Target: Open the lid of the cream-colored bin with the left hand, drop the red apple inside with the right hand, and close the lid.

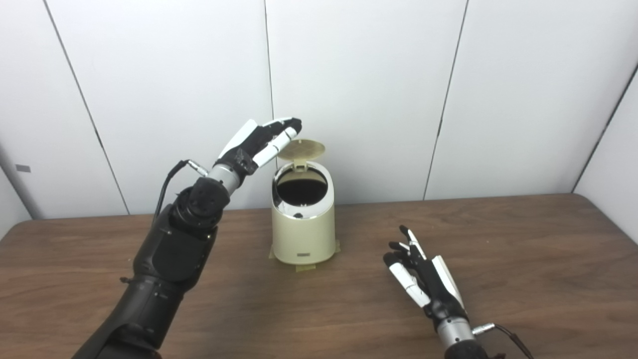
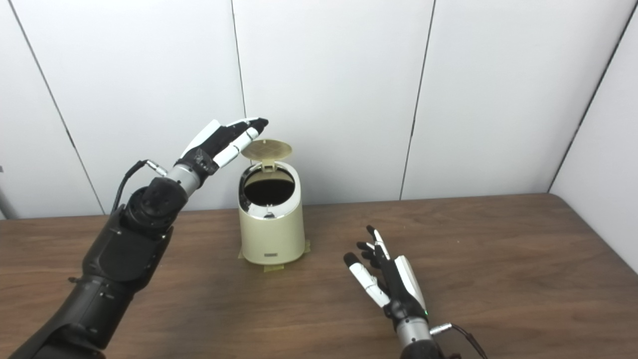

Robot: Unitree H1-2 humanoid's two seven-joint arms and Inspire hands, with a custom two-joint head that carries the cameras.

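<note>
The bin [image 1: 303, 224] looked light; its hinged lid [image 1: 300, 148] stood open at 12 o'clock. Left hand [image 1: 259, 142] and right hand [image 1: 423, 279] were both spread, empty. No apple showed.

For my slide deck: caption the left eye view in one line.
Left robot hand raised beside the open lid of the cream-colored bin; right robot hand open above the wooden table, no apple visible.

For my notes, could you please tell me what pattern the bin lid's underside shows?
The lid shows no clear pattern, just a tan surface, in the left eye view.
</note>
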